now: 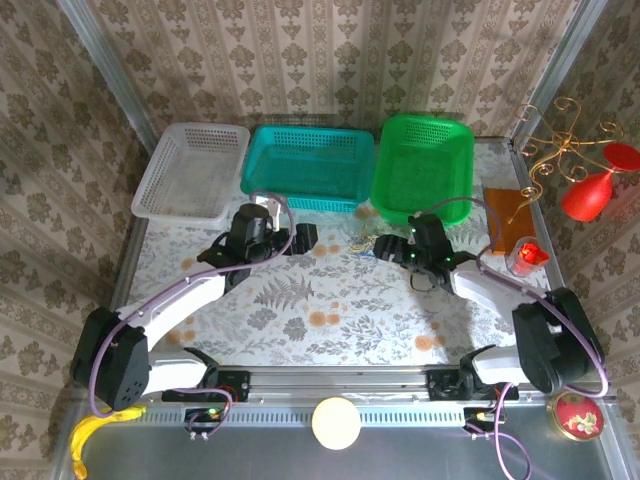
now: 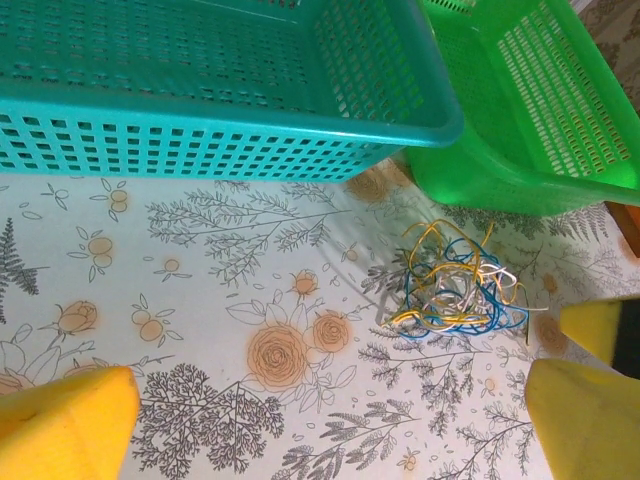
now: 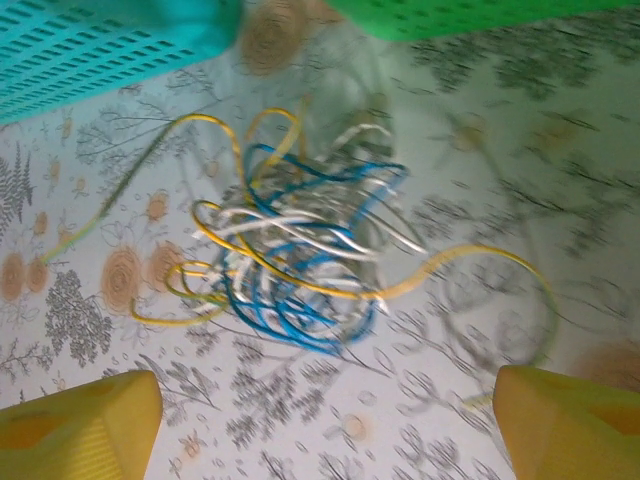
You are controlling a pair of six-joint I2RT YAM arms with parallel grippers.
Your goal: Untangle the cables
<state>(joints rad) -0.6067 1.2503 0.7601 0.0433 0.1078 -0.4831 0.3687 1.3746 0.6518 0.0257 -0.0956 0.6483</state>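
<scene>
The cables [image 1: 362,241] lie as a small tangled clump of blue, white and yellow wires on the floral tablecloth, in front of the gap between the teal and green baskets. My left gripper [image 1: 303,237] hovers to their left, open, its yellow pads wide apart. In the left wrist view the clump [image 2: 455,290] lies ahead and to the right of the open left gripper [image 2: 325,435]. My right gripper [image 1: 393,249] is just right of the clump, open. In the blurred right wrist view the cables [image 3: 300,250] lie ahead of the open right gripper [image 3: 325,435], and a yellow strand trails right.
Three baskets line the back of the table: white [image 1: 190,170], teal [image 1: 310,165], green [image 1: 422,165]. The teal basket wall [image 2: 200,140] and green basket [image 2: 520,130] stand close behind the clump. Red ornaments [image 1: 590,190] and a small red object [image 1: 527,255] sit at the right.
</scene>
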